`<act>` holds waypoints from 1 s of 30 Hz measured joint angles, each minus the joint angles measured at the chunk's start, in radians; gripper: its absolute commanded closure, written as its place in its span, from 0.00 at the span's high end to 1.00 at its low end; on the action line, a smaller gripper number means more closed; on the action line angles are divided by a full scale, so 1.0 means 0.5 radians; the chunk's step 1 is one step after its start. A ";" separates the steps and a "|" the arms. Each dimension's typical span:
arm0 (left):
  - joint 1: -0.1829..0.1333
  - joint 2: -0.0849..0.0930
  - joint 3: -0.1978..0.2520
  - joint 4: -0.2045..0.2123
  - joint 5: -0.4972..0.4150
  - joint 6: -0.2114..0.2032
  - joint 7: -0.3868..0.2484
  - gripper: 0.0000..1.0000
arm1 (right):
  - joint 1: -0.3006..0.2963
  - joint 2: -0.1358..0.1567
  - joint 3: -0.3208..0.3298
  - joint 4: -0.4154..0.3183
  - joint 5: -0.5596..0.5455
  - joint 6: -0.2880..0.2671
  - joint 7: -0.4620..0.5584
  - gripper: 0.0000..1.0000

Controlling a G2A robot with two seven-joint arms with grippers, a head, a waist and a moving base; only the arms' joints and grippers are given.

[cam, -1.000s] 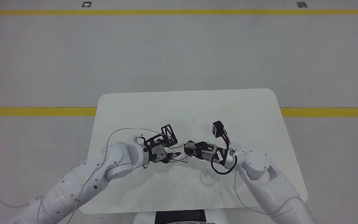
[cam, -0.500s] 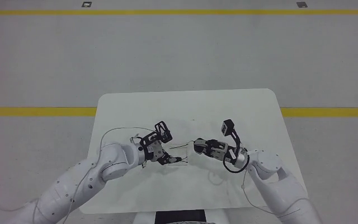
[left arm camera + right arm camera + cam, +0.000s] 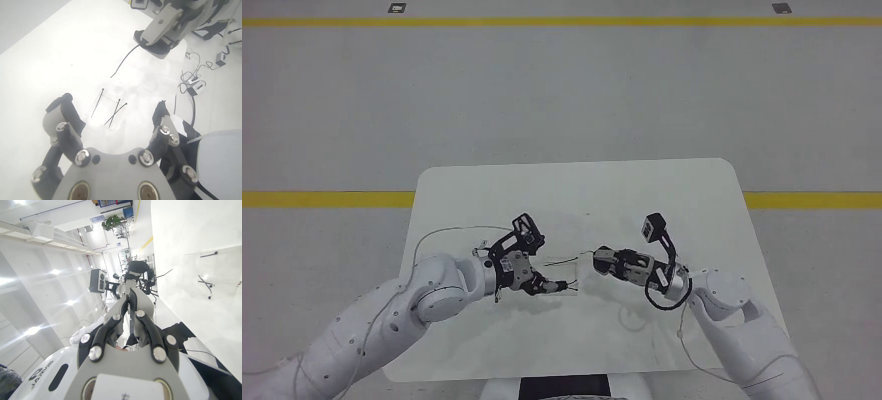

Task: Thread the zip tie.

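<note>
Black zip tie (image 3: 122,62) tight between the right jaws

Zip ties counted: four in all. One held zip tie (image 3: 123,60) was pinched in the right gripper (image 3: 147,45). Three loose ties lay on the table (image 3: 682,190): a single zip tie (image 3: 97,103) and a crossed pair of zip ties (image 3: 115,113). Clear sheet (image 3: 103,111) under the loose three: one. Tables: one, white. Grippers: two, the second being the left gripper (image 3: 114,100), fingers spread with nothing between them.

Floor, top view: two yellow stripes, the upper yellow stripe (image 3: 562,21) near the frame's top edge and the lower yellow stripe (image 3: 327,199) at mid-height. Dark square markers: two, the left marker (image 3: 397,8) at upper left and the right marker (image 3: 781,8) at upper right.
</note>
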State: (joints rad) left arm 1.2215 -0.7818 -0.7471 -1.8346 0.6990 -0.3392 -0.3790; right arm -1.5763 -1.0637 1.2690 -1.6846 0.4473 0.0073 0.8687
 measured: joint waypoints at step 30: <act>-0.043 0.017 -0.095 0.229 -1.745 -0.002 -0.343 1.00 | 0.056 0.025 -0.011 0.078 -0.004 -0.413 0.440 0.00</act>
State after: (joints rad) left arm 1.2000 -0.7735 -0.7946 -1.7203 -0.1735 -0.3400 -0.5504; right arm -1.5485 -1.0512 1.2636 -1.6455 0.4453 -0.1993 1.0885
